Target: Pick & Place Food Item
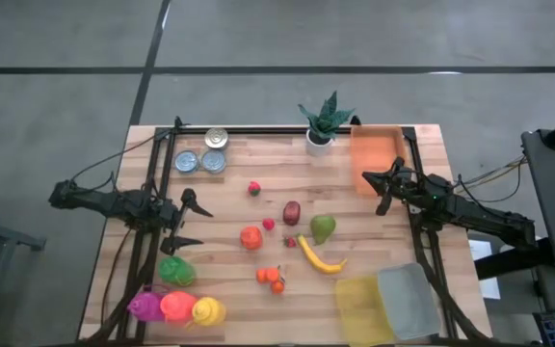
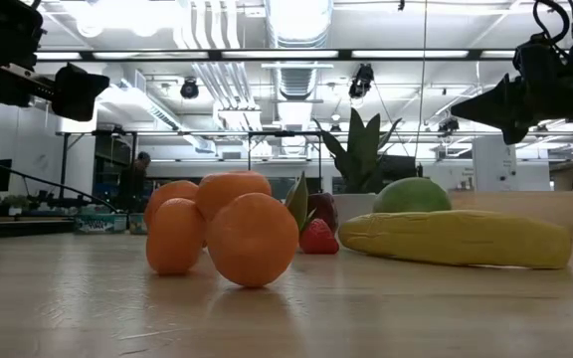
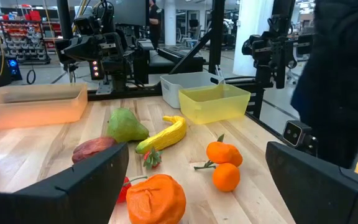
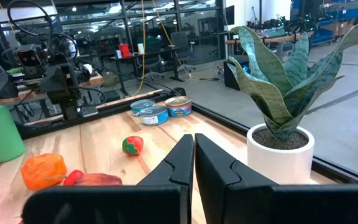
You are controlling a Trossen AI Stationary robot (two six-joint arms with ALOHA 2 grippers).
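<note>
Long bright lights [image 2: 296,55] are shining on the ceiling, high above the pincers. Silver pipes [image 2: 212,85] are running along up there too. The grey floor [image 1: 277,39] is lying beyond the wooden table [image 1: 229,289], far past both pincers.

A robotics lab: exposed ceiling ducts [image 2: 296,75] and strip lights overhead, stocked shelves [image 3: 27,37], other arm rigs [image 3: 98,43] on benches, cables [image 4: 145,37] hanging.

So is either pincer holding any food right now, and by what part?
Nothing is held. The left pincer hangs open above the wooden table, its fingers empty. The right pincer is shut on nothing beside the orange plastic bin.
</note>
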